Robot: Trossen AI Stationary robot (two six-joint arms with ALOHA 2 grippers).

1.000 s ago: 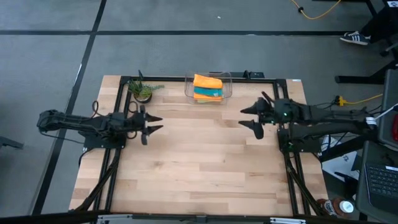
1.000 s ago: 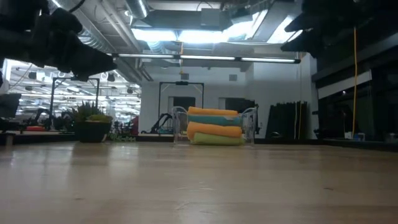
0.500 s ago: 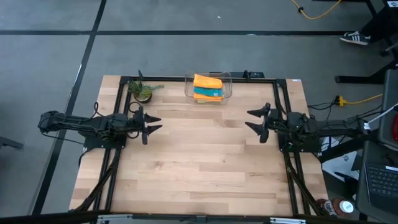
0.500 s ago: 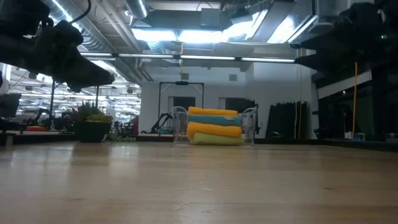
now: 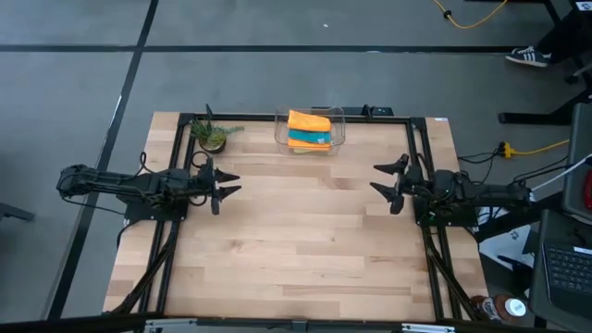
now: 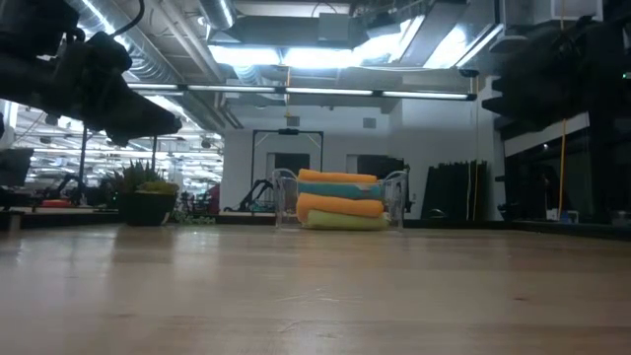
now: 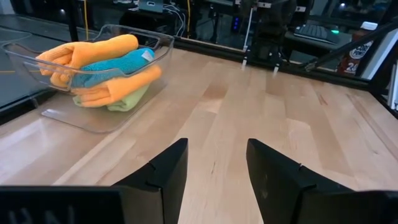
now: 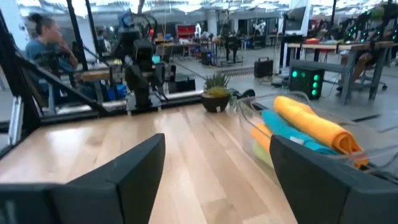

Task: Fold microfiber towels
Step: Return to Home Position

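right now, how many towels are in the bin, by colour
orange towels: 2
teal towel: 1
lime green towel: 1
total: 4, all stacked in the clear bin

Bench [image 5: 296,250], seen from above. Bin [image 5: 339,125] at the middle of the far edge, holding the microfiber towels [image 5: 309,129], stacked one on another. Potted plant [image 5: 213,135] left of the bin, near it, along the same far edge. Left claw [image 5: 236,183] over the bench's left side, right claw [image 5: 374,178] over its right side, facing each other, well apart; the bin lies behind and between them.
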